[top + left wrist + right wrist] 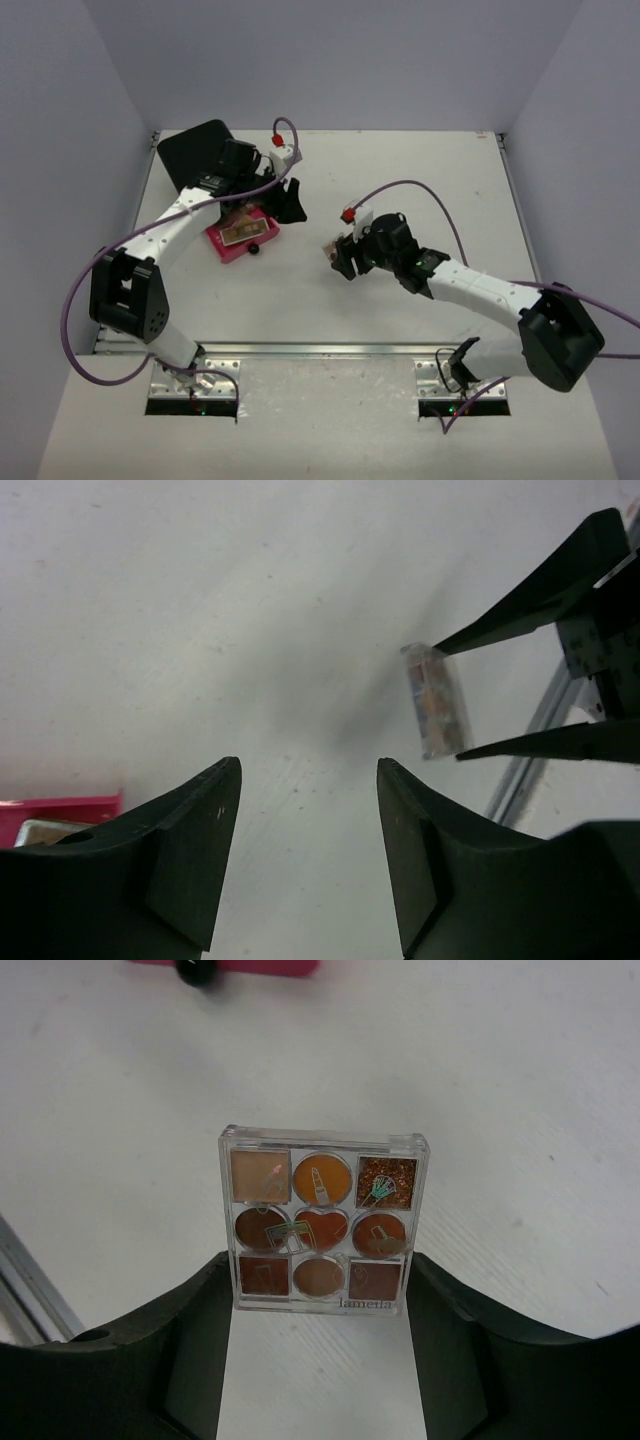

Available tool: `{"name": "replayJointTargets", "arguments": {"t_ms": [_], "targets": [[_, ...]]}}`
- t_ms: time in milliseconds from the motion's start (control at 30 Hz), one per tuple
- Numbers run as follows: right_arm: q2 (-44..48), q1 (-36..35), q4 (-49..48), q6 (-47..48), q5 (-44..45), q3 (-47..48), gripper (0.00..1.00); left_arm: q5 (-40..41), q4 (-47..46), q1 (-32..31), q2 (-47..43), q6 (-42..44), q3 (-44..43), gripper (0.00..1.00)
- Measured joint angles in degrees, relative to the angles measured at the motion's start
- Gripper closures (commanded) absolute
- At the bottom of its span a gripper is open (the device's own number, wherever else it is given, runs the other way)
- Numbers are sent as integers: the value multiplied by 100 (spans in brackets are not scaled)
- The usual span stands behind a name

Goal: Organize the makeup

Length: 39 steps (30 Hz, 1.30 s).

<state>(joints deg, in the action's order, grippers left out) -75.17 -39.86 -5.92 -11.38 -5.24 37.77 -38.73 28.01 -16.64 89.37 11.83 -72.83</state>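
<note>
Right fingers [190, 1340] are clamped on the square eyeshadow palette [322, 1222], roughly mid-worktop [420, 170]; left fingers [190, 850] sit apart near the pink drawer [240, 241].

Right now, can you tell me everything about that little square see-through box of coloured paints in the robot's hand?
The square clear-plastic makeup palette holds nine pans in three rows: browns, an orange, one glittery, and a reddish-brown heart in the middle. Small lettering runs along its bottom edge. It stands upright with its face toward the wrist camera. Its lower sides are pinched between the black fingers of the right gripper, over the white table.
</note>
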Motion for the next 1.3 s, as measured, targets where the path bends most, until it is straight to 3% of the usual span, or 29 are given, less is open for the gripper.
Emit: {"name": "replayJointTargets", "arguments": {"t_ms": [200, 300, 733, 933, 1067, 1233, 1300], "targets": [[-477, -505, -525, 107, -97, 417, 100, -579, -11, -206, 2, -571, 107, 43], [-804, -603, -658, 112, -73, 596, 100, -697, -114, -221, 2, -754, 172, 47], [-868, -684, -1141, 134, 375, 556, 100, -555, 85, -228, 123, -737, 471, 55], [-844, -691, -1388, 138, 495, 534, 100, -615, 160, -346, 181, -753, 471, 72], [-854, -709, -1461, 174, 554, 529, 100, -731, 193, -383, 184, -835, 469, 100], [-941, -732, -1475, 196, 656, 526, 100, -690, 253, -372, 295, -919, 467, 100], [-1001, -734, -1462, 195, 649, 528, 78, -678, 301, -372, 359, -895, 459, 100]]}}
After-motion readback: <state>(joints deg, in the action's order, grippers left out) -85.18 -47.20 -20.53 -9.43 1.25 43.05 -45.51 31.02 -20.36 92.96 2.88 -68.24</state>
